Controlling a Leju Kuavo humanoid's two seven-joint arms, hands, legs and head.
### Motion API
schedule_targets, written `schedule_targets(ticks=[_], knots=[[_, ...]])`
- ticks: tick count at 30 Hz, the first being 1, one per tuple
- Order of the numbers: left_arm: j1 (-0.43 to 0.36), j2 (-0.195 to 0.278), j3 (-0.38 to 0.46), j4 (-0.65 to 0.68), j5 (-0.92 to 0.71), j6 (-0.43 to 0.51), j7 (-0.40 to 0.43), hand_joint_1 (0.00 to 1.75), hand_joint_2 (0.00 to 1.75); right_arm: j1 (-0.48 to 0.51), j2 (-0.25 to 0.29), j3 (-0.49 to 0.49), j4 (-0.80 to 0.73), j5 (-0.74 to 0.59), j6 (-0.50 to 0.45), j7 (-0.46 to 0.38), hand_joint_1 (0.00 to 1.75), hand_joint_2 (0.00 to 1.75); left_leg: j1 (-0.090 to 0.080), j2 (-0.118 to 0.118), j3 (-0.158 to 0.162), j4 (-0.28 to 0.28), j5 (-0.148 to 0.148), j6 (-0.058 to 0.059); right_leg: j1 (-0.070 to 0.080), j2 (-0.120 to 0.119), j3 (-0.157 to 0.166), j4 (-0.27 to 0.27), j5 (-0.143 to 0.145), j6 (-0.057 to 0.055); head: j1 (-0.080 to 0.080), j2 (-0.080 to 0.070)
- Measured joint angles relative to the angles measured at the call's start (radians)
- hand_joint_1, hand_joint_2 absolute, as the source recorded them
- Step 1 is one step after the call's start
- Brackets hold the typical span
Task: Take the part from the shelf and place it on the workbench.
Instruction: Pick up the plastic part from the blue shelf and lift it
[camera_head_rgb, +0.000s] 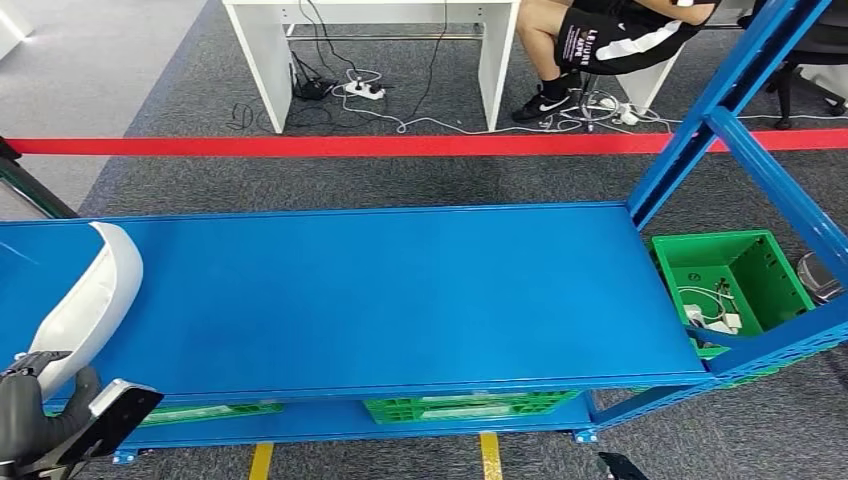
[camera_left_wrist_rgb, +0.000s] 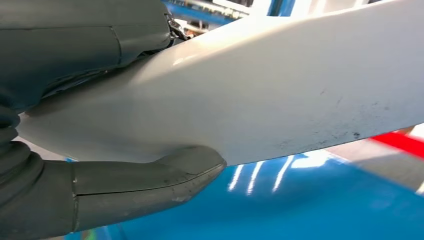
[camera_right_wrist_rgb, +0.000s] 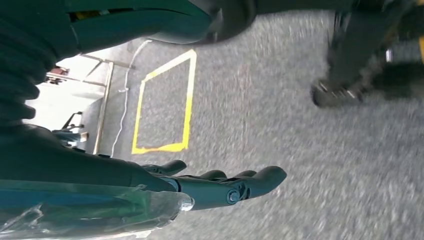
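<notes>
Part (camera_head_rgb: 95, 300): one long, smooth white curved piece, held by the left hand (camera_head_rgb: 35, 405) at the near left corner of the blue shelf (camera_head_rgb: 400, 300). Seen from the head, the part rises from the hand and leans over the shelf's top board; whether it touches the board I cannot tell. From the left wrist, the thumb (camera_left_wrist_rgb: 150, 182) presses one side of the part (camera_left_wrist_rgb: 280, 95) and the darker fingers (camera_left_wrist_rgb: 85, 40) wrap the other side, so the hand grips it firmly.

The right hand (camera_right_wrist_rgb: 225, 187) hangs down over grey carpet, fingers straight and close together, holding nothing.

The step in hand looks like the first one: the part is gripped and is being taken away from the shelf. No workbench is clearly visible, so the next move likely calls for lifting the part clear of the board, then turning or walking to find the workbench while keeping the grip steady on a long, smooth piece that could slip or swing.

Counted: one part, one blue shelf with one bare top board, and green crates, one (camera_head_rgb: 735, 280) beside the shelf's right end and at least one more (camera_head_rgb: 470, 407) under the board. Beyond a red barrier tape stand white tables (camera_head_rgb: 380, 50), with one seated person (camera_head_rgb: 600, 40) next to them.
</notes>
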Motion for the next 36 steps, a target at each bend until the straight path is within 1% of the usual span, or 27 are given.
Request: schedule_targets(ticks=[1,2,6,7,9,10,11,12,13,14,15,17,19,21,22,23,25,26,27,28,29,30,31,32,33,34,36], knots=[[0.005,-0.004,-0.007,-0.003,0.002,0.017,-0.011,1.75,1.75,-0.001,-0.002,-0.004,0.000,-0.006,0.017,0.000,0.00,1.75,0.000,0.000,0.000,0.003,-0.003,-0.005,0.000,0.002,0.028,-0.057,0.031,-0.002,0.000,0.000],[0.012,-0.009,-0.016,-0.007,0.007,0.035,-0.023,1.75,1.75,-0.002,-0.004,-0.008,0.000,-0.012,0.033,-0.001,0.00,1.75,-0.001,0.000,0.000,0.007,-0.005,-0.010,0.000,0.003,0.047,-0.095,0.047,-0.005,-0.001,0.000],[0.038,-0.028,-0.051,-0.022,0.036,0.103,-0.072,1.75,1.75,-0.002,-0.014,-0.024,-0.001,-0.017,0.066,-0.003,0.00,1.75,-0.003,0.000,-0.004,0.016,-0.010,-0.029,-0.002,0.008,0.049,-0.112,0.060,-0.028,-0.002,0.000],[0.043,-0.033,-0.059,-0.024,0.040,0.119,-0.083,1.75,1.75,-0.001,-0.016,-0.027,-0.001,-0.015,0.067,-0.003,0.00,1.75,-0.002,0.004,-0.013,0.036,-0.031,-0.035,-0.004,0.008,0.045,-0.114,0.065,-0.035,-0.004,0.000],[0.047,-0.039,-0.075,-0.026,0.041,0.147,-0.099,1.75,1.75,0.001,-0.020,-0.031,-0.001,-0.012,0.067,-0.003,0.00,1.75,0.002,0.015,-0.051,0.130,-0.105,-0.049,-0.007,0.008,0.031,-0.116,0.076,-0.046,-0.008,0.000],[0.048,-0.042,-0.083,-0.026,0.041,0.160,-0.105,1.75,1.75,0.004,-0.023,-0.033,-0.001,-0.012,0.065,-0.003,0.00,1.75,0.006,0.018,-0.076,0.198,-0.145,-0.054,-0.007,0.008,0.023,-0.116,0.081,-0.048,-0.009,0.000],[0.047,-0.045,-0.092,-0.026,0.040,0.173,-0.110,1.75,1.75,0.007,-0.026,-0.035,-0.001,-0.012,0.064,-0.003,0.00,1.75,0.009,0.020,-0.095,0.254,-0.172,-0.057,-0.007,0.010,0.014,-0.115,0.087,-0.048,-0.009,0.000],[0.047,-0.048,-0.101,-0.025,0.039,0.185,-0.113,1.75,1.75,0.010,-0.029,-0.038,-0.001,-0.012,0.062,-0.003,0.00,1.75,0.011,0.021,-0.100,0.285,-0.180,-0.059,-0.007,0.013,0.005,-0.115,0.094,-0.046,-0.009,0.000],[0.046,-0.052,-0.111,-0.025,0.037,0.195,-0.114,1.75,1.75,0.013,-0.033,-0.041,-0.001,-0.013,0.061,-0.003,0.00,1.75,0.013,0.021,-0.084,0.275,-0.168,-0.058,-0.007,0.017,-0.003,-0.115,0.100,-0.044,-0.009,0.000],[0.044,-0.054,-0.119,-0.025,0.035,0.201,-0.115,1.75,1.75,0.016,-0.036,-0.044,-0.001,-0.013,0.061,-0.003,0.00,1.75,0.014,0.018,-0.050,0.227,-0.140,-0.056,-0.007,0.024,-0.011,-0.115,0.107,-0.040,-0.009,0.000],[0.042,-0.057,-0.127,-0.025,0.034,0.204,-0.115,1.75,1.75,0.017,-0.039,-0.048,-0.001,-0.014,0.062,-0.003,0.00,1.75,0.016,0.007,-0.002,0.155,-0.111,-0.054,-0.008,0.033,-0.018,-0.115,0.115,-0.036,-0.009,0.000],[0.040,-0.062,-0.138,-0.025,0.032,0.206,-0.114,1.75,1.75,0.017,-0.043,-0.052,-0.002,-0.015,0.065,-0.003,0.00,1.75,0.017,-0.027,0.077,0.027,-0.080,-0.048,-0.008,0.051,-0.030,-0.116,0.132,-0.025,-0.008,0.000],[0.039,-0.064,-0.145,-0.025,0.031,0.208,-0.114,1.75,1.75,0.020,-0.048,-0.055,-0.002,-0.015,0.066,-0.003,0.00,1.75,0.015,-0.039,0.095,-0.013,-0.078,-0.043,-0.008,0.068,-0.037,-0.122,0.151,-0.013,-0.009,0.000],[0.036,-0.066,-0.150,-0.024,0.031,0.210,-0.114,1.75,1.75,0.026,-0.054,-0.058,-0.002,-0.015,0.067,-0.004,0.00,1.75,0.015,-0.016,0.084,-0.017,-0.064,-0.031,-0.009,0.081,-0.044,-0.129,0.164,0.000,-0.010,0.000],[0.034,-0.068,-0.153,-0.024,0.031,0.211,-0.113,1.75,1.75,0.030,-0.056,-0.060,-0.002,-0.015,0.067,-0.004,0.00,1.75,0.016,-0.004,0.077,-0.020,-0.055,-0.022,-0.009,0.073,-0.053,-0.120,0.151,0.005,-0.008,0.000],[0.032,-0.071,-0.155,-0.024,0.031,0.212,-0.113,1.75,1.75,0.032,-0.058,-0.061,-0.002,-0.015,0.068,-0.001,0.00,1.75,0.017,0.008,0.067,-0.023,-0.046,-0.015,-0.007,0.058,-0.067,-0.091,0.118,0.008,-0.004,0.000],[0.032,-0.073,-0.158,-0.023,0.031,0.213,-0.113,1.75,1.75,0.032,-0.059,-0.062,-0.002,-0.015,0.069,0.005,0.00,1.75,0.015,0.030,0.046,-0.023,-0.029,-0.005,-0.005,0.018,-0.100,0.022,0.018,0.013,0.004,0.000],[0.032,-0.073,-0.159,-0.023,0.031,0.213,-0.113,1.75,1.75,0.031,-0.059,-0.062,-0.002,-0.015,0.070,0.008,0.00,1.75,0.013,0.042,0.035,-0.022,-0.021,-0.003,-0.005,0.008,-0.112,0.087,-0.019,0.015,0.005,0.000],[0.033,-0.073,-0.159,-0.022,0.031,0.214,-0.113,1.75,1.75,0.030,-0.060,-0.062,-0.002,-0.015,0.069,0.008,0.00,1.75,0.011,0.055,0.024,-0.022,-0.013,-0.002,-0.005,0.003,-0.113,0.133,-0.031,0.016,0.005,0.000],[0.032,-0.073,-0.160,-0.021,0.031,0.214,-0.113,1.75,1.75,0.030,-0.060,-0.062,-0.002,-0.015,0.068,0.008,0.00,1.75,0.010,0.067,0.013,-0.021,-0.005,-0.002,-0.005,0.000,-0.102,0.153,-0.020,0.016,0.005,0.000],[0.031,-0.073,-0.163,-0.019,0.031,0.215,-0.112,1.75,1.75,0.030,-0.061,-0.062,-0.002,-0.016,0.067,0.008,0.00,1.75,0.009,0.079,0.003,-0.020,0.002,-0.003,-0.005,-0.004,-0.071,0.138,0.009,0.016,0.005,0.000],[0.029,-0.073,-0.166,-0.018,0.030,0.216,-0.110,1.75,1.75,0.030,-0.063,-0.062,-0.002,-0.016,0.067,0.008,0.00,1.75,0.008,0.090,-0.004,-0.018,0.008,-0.005,-0.005,-0.015,-0.023,0.088,0.039,0.016,0.005,0.000],[0.026,-0.073,-0.171,-0.016,0.029,0.218,-0.107,1.75,1.75,0.029,-0.064,-0.063,-0.002,-0.017,0.067,0.009,0.00,1.75,0.005,0.100,-0.009,-0.016,0.014,-0.009,-0.002,-0.040,0.036,0.014,0.048,0.016,0.006,0.000],[0.022,-0.073,-0.177,-0.015,0.028,0.220,-0.102,1.75,1.75,0.027,-0.067,-0.065,-0.003,-0.018,0.068,0.010,0.00,1.75,0.003,0.110,-0.012,-0.013,0.018,-0.013,0.001,-0.064,0.091,-0.063,0.043,0.012,0.005,0.000],[0.016,-0.072,-0.183,-0.013,0.025,0.222,-0.095,1.75,1.75,0.024,-0.069,-0.067,-0.004,-0.019,0.070,0.011,0.00,1.75,0.000,0.121,-0.013,-0.010,0.023,-0.017,0.005,-0.083,0.124,-0.120,0.029,0.008,0.004,0.000],[0.010,-0.072,-0.190,-0.011,0.023,0.225,-0.086,1.75,1.75,0.022,-0.072,-0.070,-0.004,-0.020,0.071,0.009,0.00,1.75,-0.002,0.132,-0.013,-0.007,0.028,-0.021,0.009,-0.092,0.138,-0.153,0.015,0.002,0.003,0.000],[-0.004,-0.071,-0.204,-0.005,0.023,0.230,-0.067,1.75,1.75,0.023,-0.074,-0.078,-0.005,-0.021,0.072,0.001,0.00,1.75,0.000,0.147,-0.014,-0.004,0.032,-0.029,0.008,-0.074,0.124,-0.160,0.021,-0.015,0.002,0.000]])
